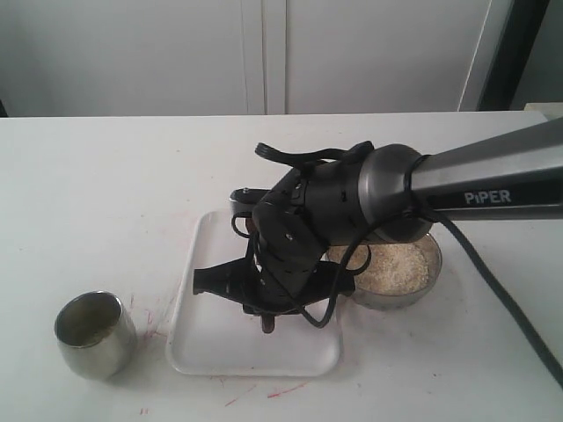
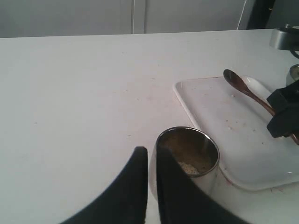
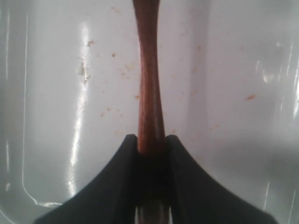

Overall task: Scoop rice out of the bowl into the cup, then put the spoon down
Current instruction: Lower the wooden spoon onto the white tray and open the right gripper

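Observation:
My right gripper (image 3: 151,140) is shut on the handle of the dark reddish-brown wooden spoon (image 3: 149,88), low over the white tray (image 3: 233,93). In the left wrist view the spoon (image 2: 243,86) lies along the tray (image 2: 219,121), its oval end at the far side. In the exterior view the right gripper (image 1: 268,321) points down at the tray and hides the spoon. The steel cup (image 1: 95,334) stands alone at the front left with a little rice (image 2: 189,167) inside. My left gripper (image 2: 152,150) is part open and empty, just short of the cup (image 2: 191,154). The steel bowl (image 1: 396,299) holds rice (image 1: 396,264).
The white tray (image 1: 211,343) lies between cup and bowl. The right arm (image 1: 493,185) reaches in from the right above the bowl, with its cable (image 1: 501,299) trailing over the table. A few grains and reddish marks speckle the tray and the table.

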You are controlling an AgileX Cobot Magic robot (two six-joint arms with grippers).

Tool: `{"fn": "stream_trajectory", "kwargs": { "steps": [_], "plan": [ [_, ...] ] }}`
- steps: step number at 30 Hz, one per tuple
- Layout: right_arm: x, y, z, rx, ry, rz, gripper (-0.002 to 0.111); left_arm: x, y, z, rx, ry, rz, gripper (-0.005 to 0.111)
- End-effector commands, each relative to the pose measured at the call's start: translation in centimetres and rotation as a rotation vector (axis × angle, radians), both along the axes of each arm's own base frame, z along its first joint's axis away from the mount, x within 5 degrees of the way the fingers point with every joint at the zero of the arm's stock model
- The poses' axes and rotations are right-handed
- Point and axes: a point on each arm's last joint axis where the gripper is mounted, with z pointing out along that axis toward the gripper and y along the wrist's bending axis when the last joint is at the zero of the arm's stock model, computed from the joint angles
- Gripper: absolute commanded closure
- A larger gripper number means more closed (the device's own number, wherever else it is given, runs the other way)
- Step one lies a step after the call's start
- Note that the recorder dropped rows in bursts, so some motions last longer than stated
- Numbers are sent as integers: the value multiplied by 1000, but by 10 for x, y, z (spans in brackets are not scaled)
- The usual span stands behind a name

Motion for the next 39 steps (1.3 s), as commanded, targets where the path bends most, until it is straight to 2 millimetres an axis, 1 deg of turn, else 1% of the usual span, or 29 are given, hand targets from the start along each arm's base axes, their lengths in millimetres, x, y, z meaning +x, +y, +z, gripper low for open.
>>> {"fn": "stream_trajectory", "kwargs": {
  "steps": [1, 7, 15, 18, 24, 27, 34, 36, 39],
  "plan": [
    [0, 0, 1, -15, 1, 29, 108, 0, 0, 2, -11, -7, -7, 92],
    [-1, 3, -5, -7, 20, 39, 108, 0, 0, 2, -11, -7, -7, 92],
    [0, 3, -5, -3, 13, 41, 108, 0, 0, 2, -11, -7, -7, 92],
    [0, 3, -5, -3, 13, 41, 103, 0, 0, 2, -11, -7, -7, 92],
    [1, 5, -4, 20, -6, 37, 84, 0, 0, 2, -11, -7, -7, 92],
    [2, 6, -3, 28, -15, 38, 77, 0, 0, 2, -11, -7, -7, 92],
    [2, 5, -2, 31, -18, 38, 76, 0, 0, 2, -11, -7, -7, 92],
    [2, 5, 3, 38, -27, 38, 77, 0, 0, 2, -11, -7, -7, 92],
    [0, 4, 16, 51, -53, 48, 76, 0, 0, 2, -11, -7, -7, 92]
  ]
}}
